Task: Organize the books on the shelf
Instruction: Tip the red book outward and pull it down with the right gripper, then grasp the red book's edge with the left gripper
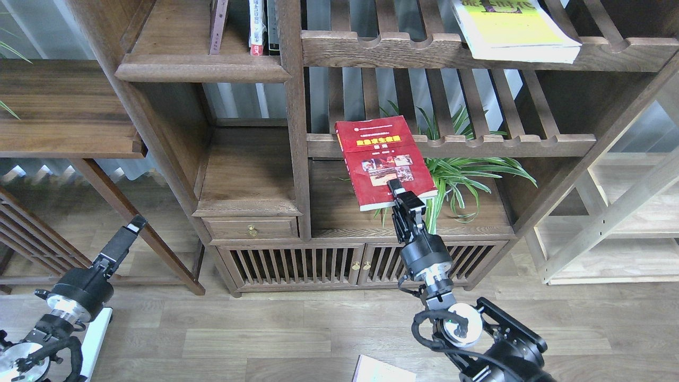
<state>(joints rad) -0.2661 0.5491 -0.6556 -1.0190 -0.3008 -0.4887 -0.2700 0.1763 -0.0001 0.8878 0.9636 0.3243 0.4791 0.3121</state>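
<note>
— Where is the red book (383, 162)?

— Pinched at its near edge by the right hand (401, 195), clenched on the cover, it hangs tilted in front of the slatted rack (451, 144) and the spider plant (467, 172).

— And the others?

— The yellow-green book (517, 29) lies on the upper slatted rack; a pale book (382, 371) shows at the bottom edge. The solid shelf (204, 68) holds upright spines. The left hand (127, 233) hangs low — whether parted, cannot tell.
</note>
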